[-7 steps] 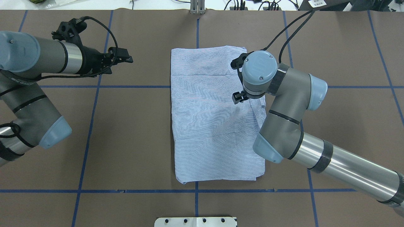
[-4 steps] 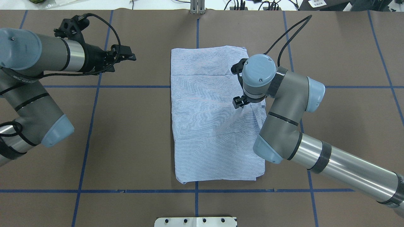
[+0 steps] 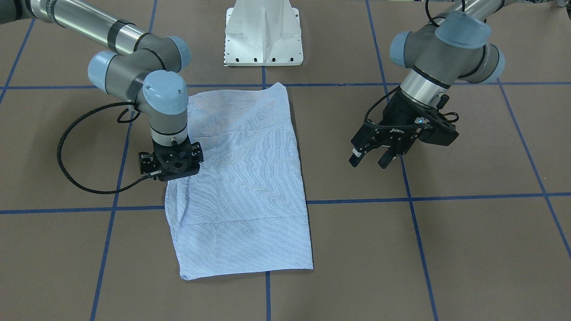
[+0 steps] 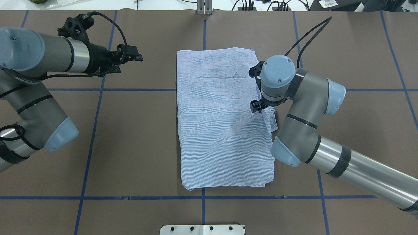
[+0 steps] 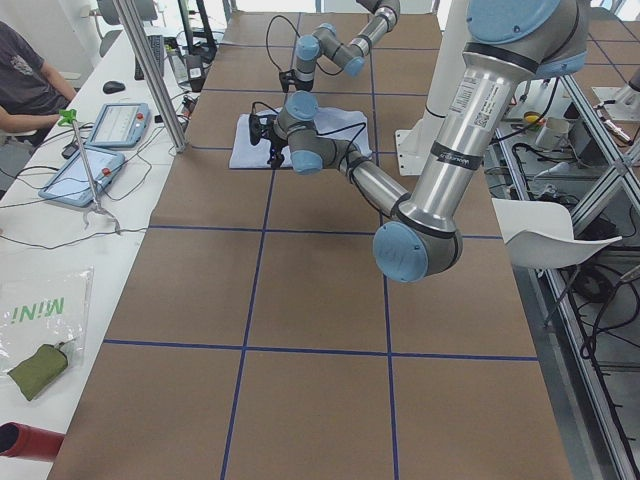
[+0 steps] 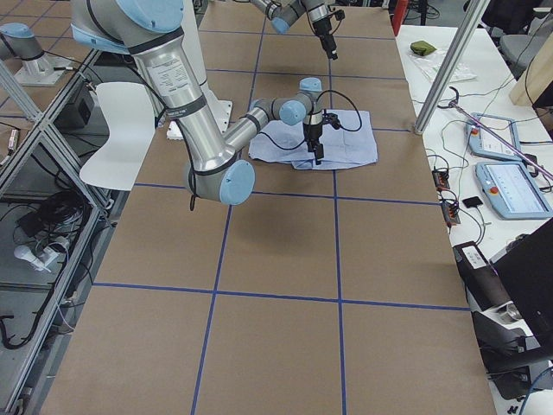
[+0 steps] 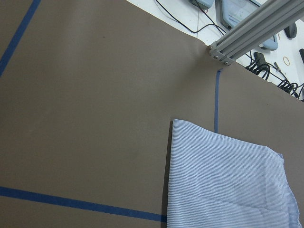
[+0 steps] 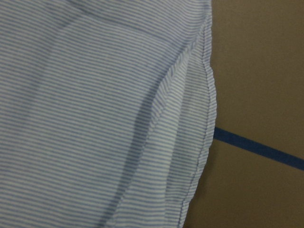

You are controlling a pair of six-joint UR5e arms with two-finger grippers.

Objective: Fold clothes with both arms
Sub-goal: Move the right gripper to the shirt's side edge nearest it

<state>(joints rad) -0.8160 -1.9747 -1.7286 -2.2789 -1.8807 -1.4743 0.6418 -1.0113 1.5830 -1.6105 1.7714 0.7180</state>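
Shirt of blue-and-white striped cloth (image 4: 222, 137) is lying rectangular, halving likely remaining; black right gripper (image 3: 169, 164) is hovering at its edge, grip I can't tell; black left gripper (image 3: 369, 161) is gaping.

Found shirt (image 4: 222, 130) flat on the table (image 4: 137, 147), at its middle.
Saw right gripper (image 3: 170, 168) over its right edge, left gripper (image 3: 371, 159) well apart off its left side, pedestal base (image 3: 263, 35) beyond its robot-side end.

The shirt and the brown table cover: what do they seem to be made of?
The shirt looks like thin woven cloth, perhaps cotton, matte: fine stripes, a stitched hem, soft creases. The table cover looks like matte brown paper or card, flat, without shine.
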